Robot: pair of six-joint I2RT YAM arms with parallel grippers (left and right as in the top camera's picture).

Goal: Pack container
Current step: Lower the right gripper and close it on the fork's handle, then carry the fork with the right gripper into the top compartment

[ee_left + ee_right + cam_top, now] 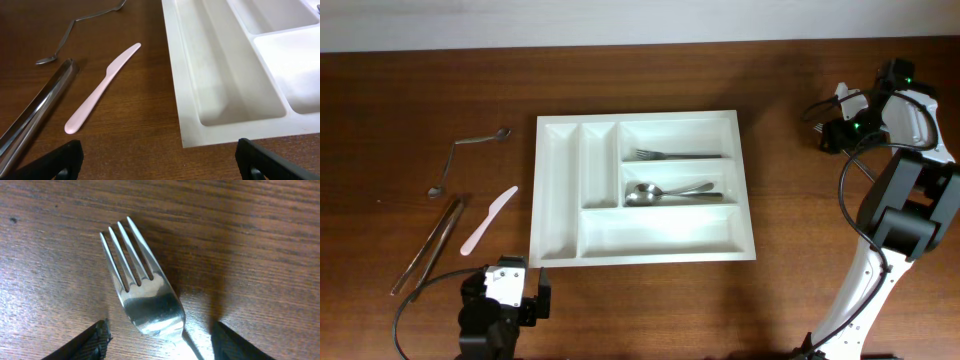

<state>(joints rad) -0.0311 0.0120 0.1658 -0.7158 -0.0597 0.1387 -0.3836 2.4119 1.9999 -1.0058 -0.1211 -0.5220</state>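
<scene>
The white cutlery tray [640,117] lies mid-table; its near left corner shows in the left wrist view [185,75]. One short compartment holds a fork [678,155], another two spoons. My right gripper [827,127] is at the far right, low over the table. In the right wrist view it [160,342] is open, one finger on each side of the neck of a steel fork [150,300] that lies flat on the wood. My left gripper [505,290] is open and empty at the front left [160,160], just before the tray's corner.
Left of the tray lie a pink plastic knife [488,220] [102,87], steel tongs [428,245] [35,112] and a bent steel spoon [470,155] [75,25]. The right arm's cable loops over the table's right side.
</scene>
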